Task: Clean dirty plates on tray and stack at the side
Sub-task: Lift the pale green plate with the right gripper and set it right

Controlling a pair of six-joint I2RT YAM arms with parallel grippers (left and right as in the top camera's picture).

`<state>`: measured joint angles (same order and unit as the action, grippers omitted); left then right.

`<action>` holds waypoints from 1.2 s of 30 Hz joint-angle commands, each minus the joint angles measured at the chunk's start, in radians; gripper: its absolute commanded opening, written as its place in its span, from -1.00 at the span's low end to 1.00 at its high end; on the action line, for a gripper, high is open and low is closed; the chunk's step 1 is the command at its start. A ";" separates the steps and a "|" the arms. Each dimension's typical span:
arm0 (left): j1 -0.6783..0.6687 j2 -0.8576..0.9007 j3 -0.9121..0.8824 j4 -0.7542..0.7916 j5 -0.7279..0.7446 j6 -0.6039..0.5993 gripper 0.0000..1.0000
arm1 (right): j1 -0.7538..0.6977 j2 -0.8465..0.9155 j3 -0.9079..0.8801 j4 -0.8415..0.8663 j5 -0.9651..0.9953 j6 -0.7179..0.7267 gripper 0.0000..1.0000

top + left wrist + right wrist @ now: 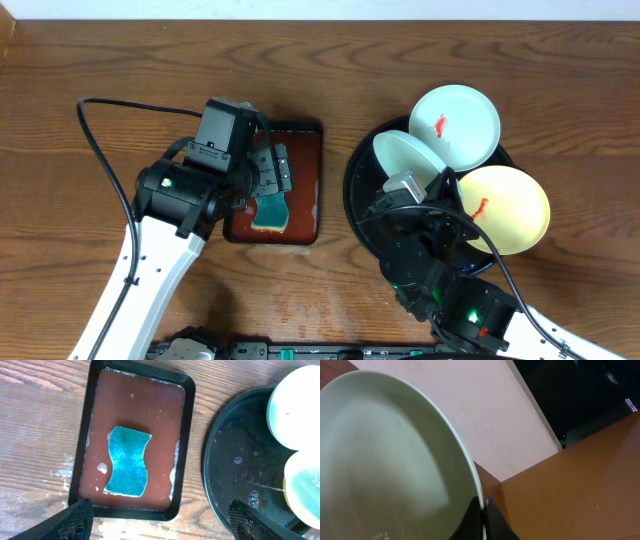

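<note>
Tilted white plate (395,460), rim clamped by right gripper (483,512), held up over tray; left gripper (160,516) gapes empty above sponge (128,461).

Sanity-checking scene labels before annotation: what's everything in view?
plates: 3, two white and one pale yellow; on the tray's right side, one white tilted up in the right fingers, the other two red-smeared
tray: 1, black, right of centre
small tray: 1, reddish-brown, left of the tray
sponge: 1, teal, in the small tray
table: 1, brown wood, under everything
cable: 1, black, far left by the left arm
left fingers: 2, black, open above the sponge
right fingers: 2, black, shut on the tilted plate's rim
</note>
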<state>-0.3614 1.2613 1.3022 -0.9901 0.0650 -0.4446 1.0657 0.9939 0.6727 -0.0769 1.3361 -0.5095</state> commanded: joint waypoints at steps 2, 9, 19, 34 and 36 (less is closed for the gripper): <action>0.003 0.000 0.018 -0.003 -0.002 0.003 0.73 | 0.008 -0.005 0.019 0.005 0.024 0.053 -0.98; 0.003 0.000 0.018 -0.003 -0.001 0.003 0.73 | -0.004 -0.002 0.019 -0.048 -0.001 0.129 -0.98; 0.003 0.000 0.018 -0.003 -0.001 0.003 0.74 | -0.075 0.014 0.019 -0.294 -0.191 0.471 -0.98; 0.003 0.000 0.018 -0.003 -0.002 0.003 0.74 | -0.716 -0.178 0.080 -0.386 -0.957 0.853 -0.98; 0.003 0.000 0.018 -0.003 -0.001 0.003 0.74 | -0.912 -0.202 0.095 -0.404 -1.118 0.853 -0.98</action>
<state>-0.3618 1.2613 1.3022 -0.9905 0.0658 -0.4442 0.4061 0.8463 0.7197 -0.4652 0.5922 0.2764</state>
